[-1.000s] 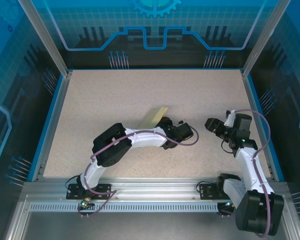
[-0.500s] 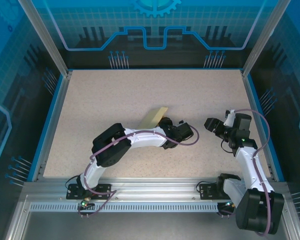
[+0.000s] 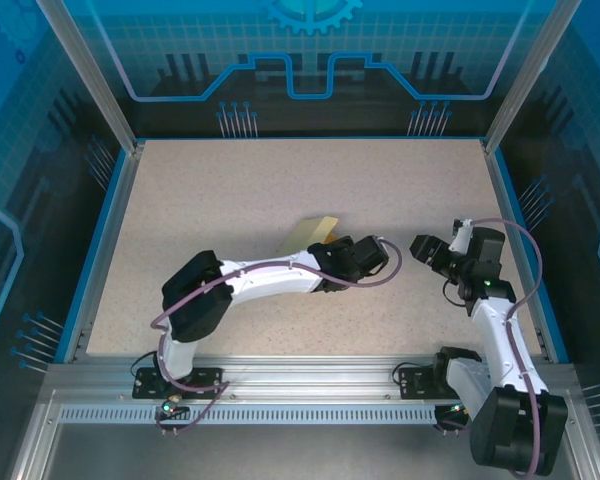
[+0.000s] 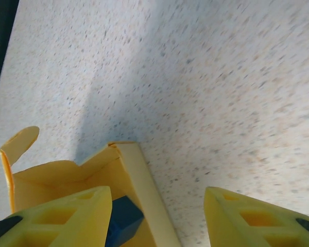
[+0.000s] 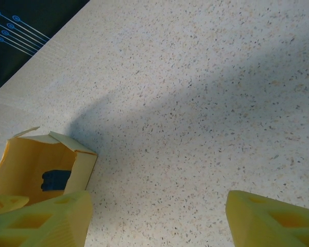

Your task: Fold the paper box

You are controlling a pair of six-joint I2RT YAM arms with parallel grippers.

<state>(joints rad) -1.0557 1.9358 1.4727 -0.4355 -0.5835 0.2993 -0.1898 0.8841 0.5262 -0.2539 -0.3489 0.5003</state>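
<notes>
Speckled beige worktop [image 3: 230, 200]. Pale yellow card paper box [image 4: 56, 177] part-formed: walls raised, end flaps still open. Left jaws parted beside it, nothing between; right jaws wide, empty.

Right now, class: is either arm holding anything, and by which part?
Nothing is clamped. The left gripper has its jaws apart, with the paper box beside one finger only; the right gripper is open over the table.
</notes>
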